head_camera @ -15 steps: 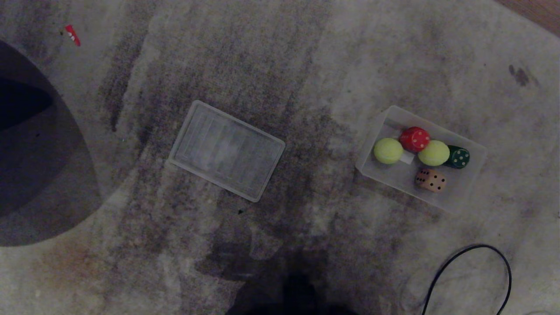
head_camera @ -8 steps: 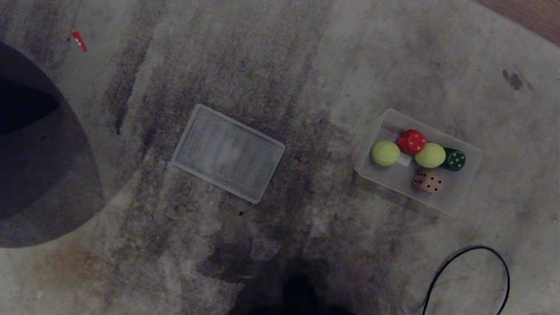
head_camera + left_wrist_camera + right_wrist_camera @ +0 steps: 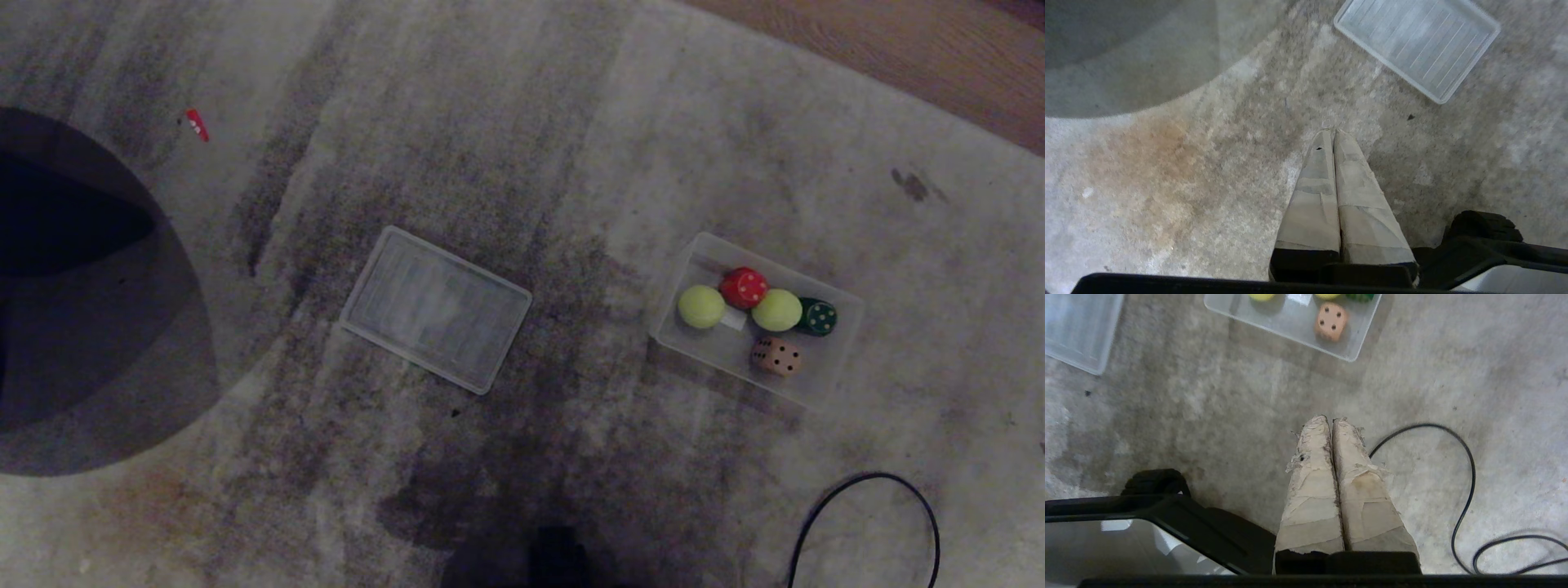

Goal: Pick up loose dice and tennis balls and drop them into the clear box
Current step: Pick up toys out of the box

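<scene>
right gripper [image 3: 1331, 421]: being held low over the rug, taped fingers [image 3: 1310, 486] pressed together with nothing between them. Basically parked.

left gripper [image 3: 1333, 132]: same deal on the other side, fingers [image 3: 1314, 196] being kept closed and empty, pointed out over bare rug [image 3: 571, 122].

black cable [image 3: 1466, 465]: being left looped on the rug just beside the right gripper's tips, so it's sitting between that arm and any reach to that side.

clear box [image 3: 841, 306]: lying ahead of the right gripper and well off to the robot's right, long axis being run diagonally from near-right to far-left. The right arm is clearly the nearer one.

peach die [image 3: 775, 356]: resting inside the box on its near side, the closest piece to the right fingers.

tennis balls [image 3: 701, 306]: two being held in the box's far row, with the red die [image 3: 744, 287] wedged between them and touching both, I think; it's dim in there.

green die [image 3: 817, 317]: tucked against the second ball at the box's right end.

lid [image 3: 437, 308]: lying flat on the rug, well apart from the box, ahead of the left gripper.

loose pieces: none being seen outside the box, so the job is looking done, or close to it.

small red scrap [image 3: 195, 124]: lying far off to the left, too tiny to identify.
</scene>
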`<state>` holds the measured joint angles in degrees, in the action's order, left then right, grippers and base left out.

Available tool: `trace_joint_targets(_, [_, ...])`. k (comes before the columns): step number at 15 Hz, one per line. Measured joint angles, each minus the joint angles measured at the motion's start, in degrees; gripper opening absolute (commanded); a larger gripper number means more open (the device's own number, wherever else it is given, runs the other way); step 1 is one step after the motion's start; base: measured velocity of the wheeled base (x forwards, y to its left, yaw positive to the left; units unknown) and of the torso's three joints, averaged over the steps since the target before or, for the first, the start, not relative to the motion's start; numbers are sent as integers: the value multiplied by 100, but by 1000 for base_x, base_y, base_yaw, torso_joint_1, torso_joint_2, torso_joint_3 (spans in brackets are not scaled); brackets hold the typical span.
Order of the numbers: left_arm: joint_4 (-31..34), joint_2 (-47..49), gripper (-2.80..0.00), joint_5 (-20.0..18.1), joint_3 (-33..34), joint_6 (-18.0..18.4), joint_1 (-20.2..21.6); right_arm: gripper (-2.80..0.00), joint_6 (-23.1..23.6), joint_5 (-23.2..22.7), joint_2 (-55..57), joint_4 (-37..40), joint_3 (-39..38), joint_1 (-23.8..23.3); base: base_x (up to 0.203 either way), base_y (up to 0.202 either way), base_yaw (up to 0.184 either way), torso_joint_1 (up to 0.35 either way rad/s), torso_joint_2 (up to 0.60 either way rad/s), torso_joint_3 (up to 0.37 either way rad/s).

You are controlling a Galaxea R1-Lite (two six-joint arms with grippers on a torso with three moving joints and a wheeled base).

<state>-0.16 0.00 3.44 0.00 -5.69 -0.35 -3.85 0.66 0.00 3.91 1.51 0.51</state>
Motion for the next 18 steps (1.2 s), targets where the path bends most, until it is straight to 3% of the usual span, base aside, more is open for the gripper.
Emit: trace_joint_targets(18, [2,0,-280,-5,0,5,0,-280,0,2,-5,2,0,0,0,0,0,3,2,203])
